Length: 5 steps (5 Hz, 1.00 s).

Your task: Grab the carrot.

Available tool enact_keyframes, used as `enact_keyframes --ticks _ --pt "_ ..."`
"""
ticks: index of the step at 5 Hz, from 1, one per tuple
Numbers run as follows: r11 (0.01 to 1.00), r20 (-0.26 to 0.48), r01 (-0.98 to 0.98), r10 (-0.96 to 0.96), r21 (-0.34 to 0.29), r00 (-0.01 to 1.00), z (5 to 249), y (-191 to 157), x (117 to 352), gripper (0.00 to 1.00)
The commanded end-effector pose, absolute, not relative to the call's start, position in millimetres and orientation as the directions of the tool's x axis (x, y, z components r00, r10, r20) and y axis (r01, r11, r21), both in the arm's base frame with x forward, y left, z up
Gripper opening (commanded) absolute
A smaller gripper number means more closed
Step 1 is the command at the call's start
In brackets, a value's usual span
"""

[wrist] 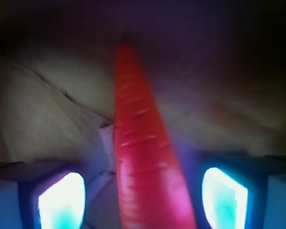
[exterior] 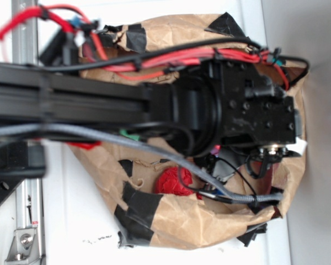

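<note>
In the wrist view the carrot [wrist: 145, 162] lies lengthwise between my fingers, glossy orange-red, its pointed tip towards the top of the frame. Its stem end is out of view. My gripper [wrist: 143, 193] is open around it. The left pad [wrist: 62, 200] and the right pad [wrist: 224, 198] stand apart from the carrot, with a gap on each side. In the exterior view the gripper [exterior: 231, 154] is low over the crumpled brown paper [exterior: 171, 215], and the carrot is hidden under the arm.
A red wrinkly ball [exterior: 174, 182] lies on the brown paper, left of the gripper. Black tape patches [exterior: 140, 207] hold the paper. Red and grey cables [exterior: 171, 61] run along the arm. A metal rail [exterior: 27, 221] runs down the left side.
</note>
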<state>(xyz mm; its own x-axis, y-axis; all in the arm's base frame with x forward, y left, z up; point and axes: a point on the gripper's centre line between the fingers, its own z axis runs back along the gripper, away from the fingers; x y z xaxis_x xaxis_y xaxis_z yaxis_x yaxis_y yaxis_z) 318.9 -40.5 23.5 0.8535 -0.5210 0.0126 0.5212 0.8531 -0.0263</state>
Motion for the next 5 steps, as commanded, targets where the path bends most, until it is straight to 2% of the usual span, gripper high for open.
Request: enact_keyframes --ticks 1,2,3,4,5 --pt "0.838 0.03 0.545 -0.544 -0.014 0.838 25.0 -54.0 291.7 0.0" --pt "0.831 0.023 0.555 -0.555 -0.022 0.832 39.0 -54.8 276.7 0.0" --pt "0.884 0.031 0.468 -0.468 -0.012 0.883 77.6 -50.4 269.5 0.0" --pt "0.942 0.033 0.335 -0.335 0.018 0.941 119.4 -39.3 274.0 0.0" --pt "0.962 0.106 0.268 -0.272 0.053 0.956 167.2 -28.9 274.2 0.0"
